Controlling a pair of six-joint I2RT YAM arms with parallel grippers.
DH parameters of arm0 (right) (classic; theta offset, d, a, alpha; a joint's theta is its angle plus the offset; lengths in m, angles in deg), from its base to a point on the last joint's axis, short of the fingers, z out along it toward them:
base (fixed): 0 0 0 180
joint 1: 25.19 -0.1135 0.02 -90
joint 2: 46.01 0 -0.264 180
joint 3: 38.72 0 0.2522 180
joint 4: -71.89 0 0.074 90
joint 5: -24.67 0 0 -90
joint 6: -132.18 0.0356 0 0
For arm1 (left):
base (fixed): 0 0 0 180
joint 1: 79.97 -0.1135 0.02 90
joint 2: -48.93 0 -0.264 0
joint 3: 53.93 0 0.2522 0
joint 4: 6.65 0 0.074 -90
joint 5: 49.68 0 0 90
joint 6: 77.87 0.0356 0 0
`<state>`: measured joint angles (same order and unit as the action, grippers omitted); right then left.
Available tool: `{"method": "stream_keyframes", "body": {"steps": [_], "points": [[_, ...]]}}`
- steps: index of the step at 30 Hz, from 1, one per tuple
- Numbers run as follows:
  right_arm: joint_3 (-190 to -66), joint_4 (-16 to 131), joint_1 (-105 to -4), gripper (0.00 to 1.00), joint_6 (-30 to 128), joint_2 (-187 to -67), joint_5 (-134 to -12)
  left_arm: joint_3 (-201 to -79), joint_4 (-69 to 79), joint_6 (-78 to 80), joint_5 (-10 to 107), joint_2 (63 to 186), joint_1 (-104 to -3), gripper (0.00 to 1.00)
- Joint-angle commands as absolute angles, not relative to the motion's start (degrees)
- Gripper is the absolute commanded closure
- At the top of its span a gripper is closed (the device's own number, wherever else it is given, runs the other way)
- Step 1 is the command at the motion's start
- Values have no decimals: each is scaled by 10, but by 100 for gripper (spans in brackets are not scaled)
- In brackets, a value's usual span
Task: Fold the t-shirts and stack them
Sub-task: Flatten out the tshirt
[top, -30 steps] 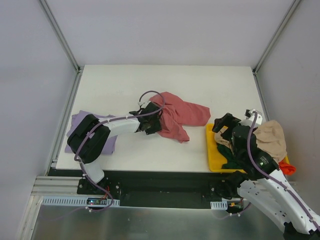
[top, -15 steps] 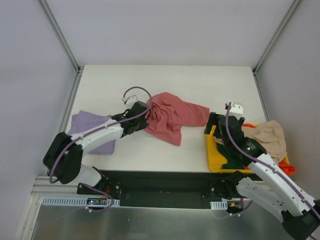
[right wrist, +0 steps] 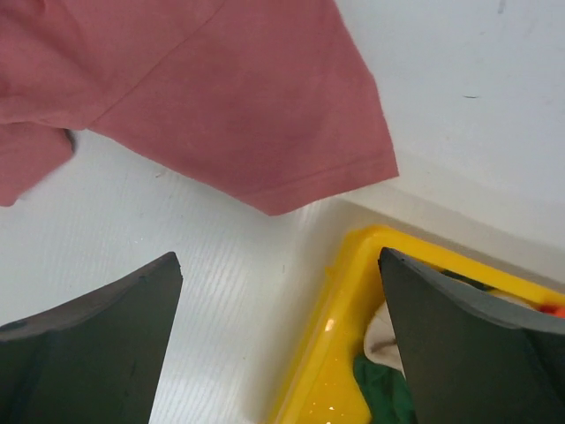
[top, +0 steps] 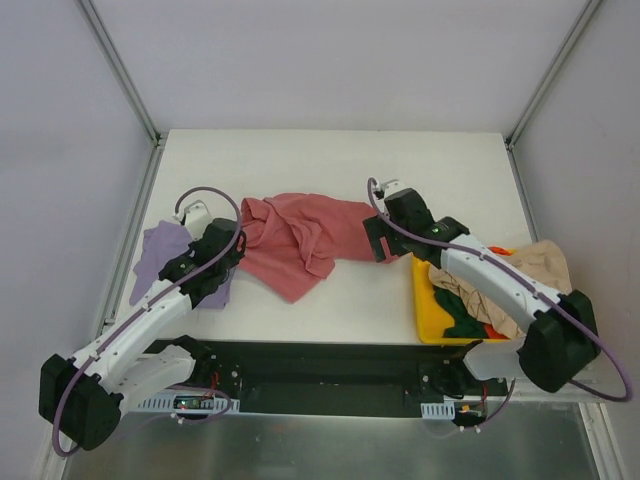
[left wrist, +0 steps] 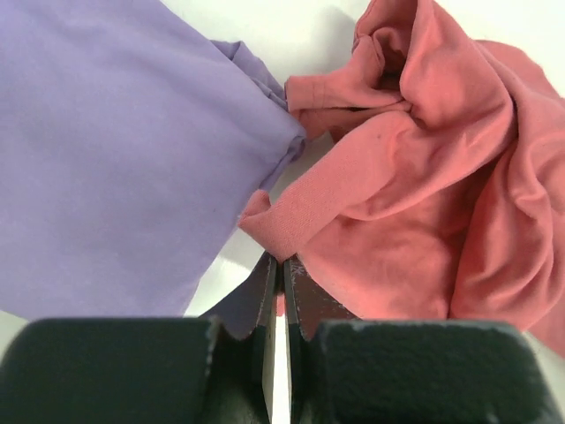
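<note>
The dusty pink-red t-shirt lies crumpled across the middle of the table. My left gripper is shut on its left edge, next to the folded lavender t-shirt, which fills the left of the left wrist view. My right gripper is open and empty, well above the table at the pink shirt's right sleeve, beside the bin. Beige, green and orange-red shirts lie in the yellow bin.
The yellow plastic bin stands at the front right; its corner shows in the right wrist view. Metal frame posts rise at the table's back corners.
My left gripper has pulled the pink shirt leftward toward the lavender shirt, stretching it out. My right arm has swung from over the bin to the shirt's right sleeve.
</note>
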<state>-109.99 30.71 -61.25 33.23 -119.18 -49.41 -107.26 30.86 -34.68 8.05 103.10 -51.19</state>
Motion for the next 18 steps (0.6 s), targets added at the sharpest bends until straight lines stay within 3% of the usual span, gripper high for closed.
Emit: {"method": "stream_keyframes", "body": {"steps": [1,7,18], "points": [[-1157,301,-596,4,297,-1267,-579,-1064,327,-325,45,1004,-516,100],[-1196,323,-606,1,329,-1372,-644,-1060,326,-317,57,1003,-516,100],[-1246,297,-646,15,292,-1496,-565,-1057,323,-311,58,1009,-517,100]]}}
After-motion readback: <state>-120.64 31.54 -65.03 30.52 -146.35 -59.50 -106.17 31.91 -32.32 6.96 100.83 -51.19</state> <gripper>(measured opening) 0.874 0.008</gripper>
